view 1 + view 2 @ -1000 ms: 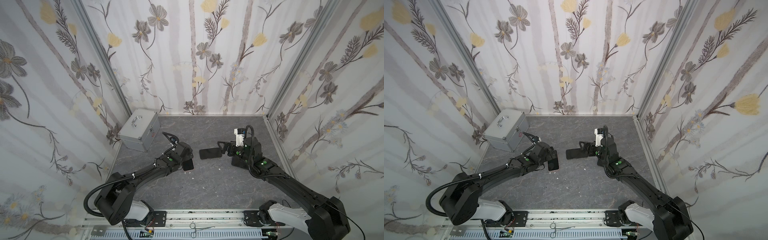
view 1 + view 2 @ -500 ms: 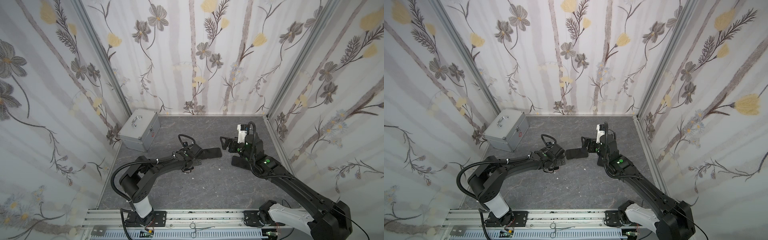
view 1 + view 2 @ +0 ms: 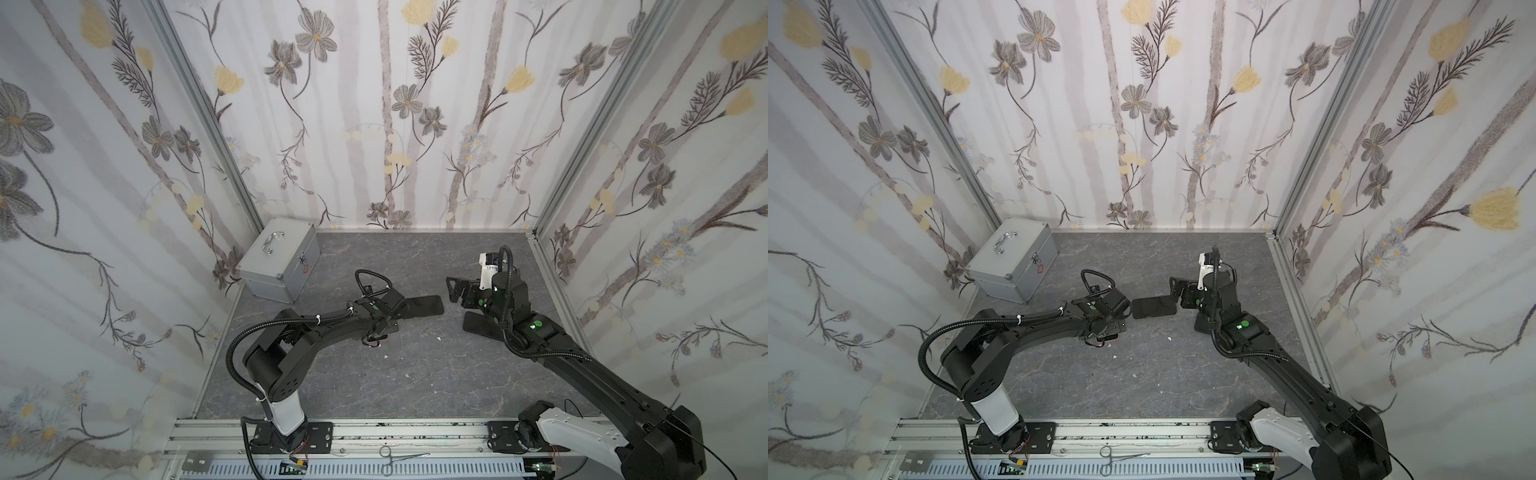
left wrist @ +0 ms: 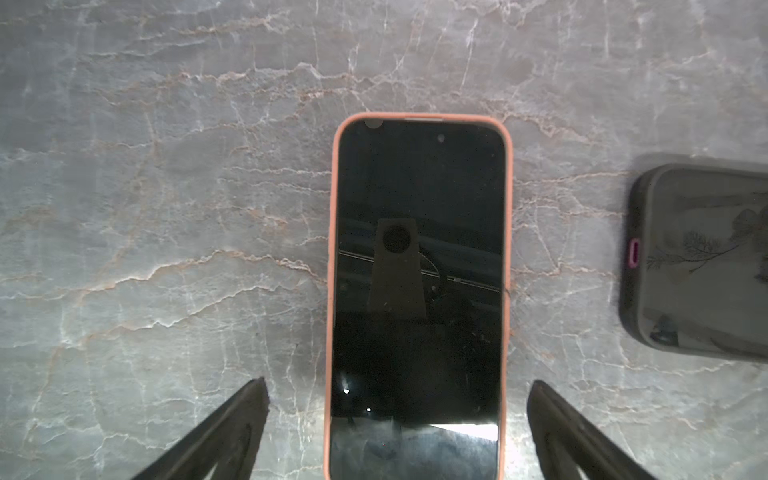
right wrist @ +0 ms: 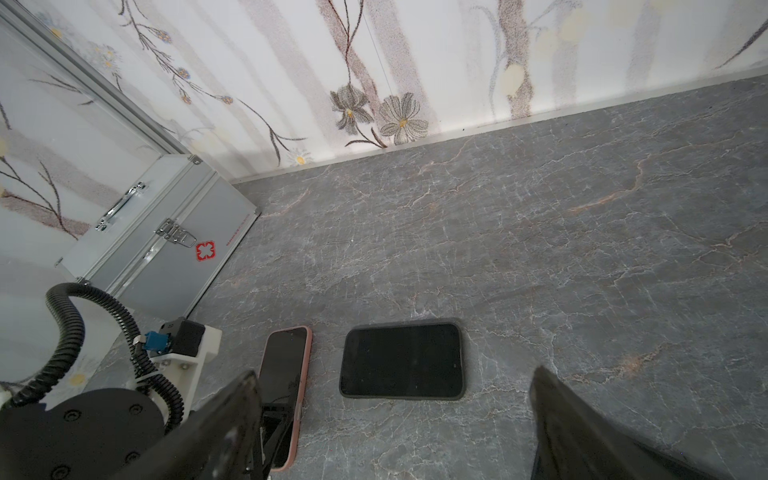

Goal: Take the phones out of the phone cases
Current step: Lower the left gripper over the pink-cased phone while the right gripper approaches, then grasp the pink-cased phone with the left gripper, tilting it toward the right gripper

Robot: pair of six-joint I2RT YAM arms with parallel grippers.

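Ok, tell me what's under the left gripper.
A phone in a salmon case, flat and screen up on the table, between the open fingers of the left gripper. Its near end leaves the wrist view; in both top views the arm covers nearly all of it.

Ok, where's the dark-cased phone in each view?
In a top view: dark-cased phone mid-table, right of the silver case.
In a top view: dark-cased phone right of the silver case.
Left wrist: at the frame edge, beside the pink-cased phone.
Right wrist: dark-cased phone beside the pink-cased phone.
Landmark: silver case; in the left wrist view, the pink-cased phone instead.
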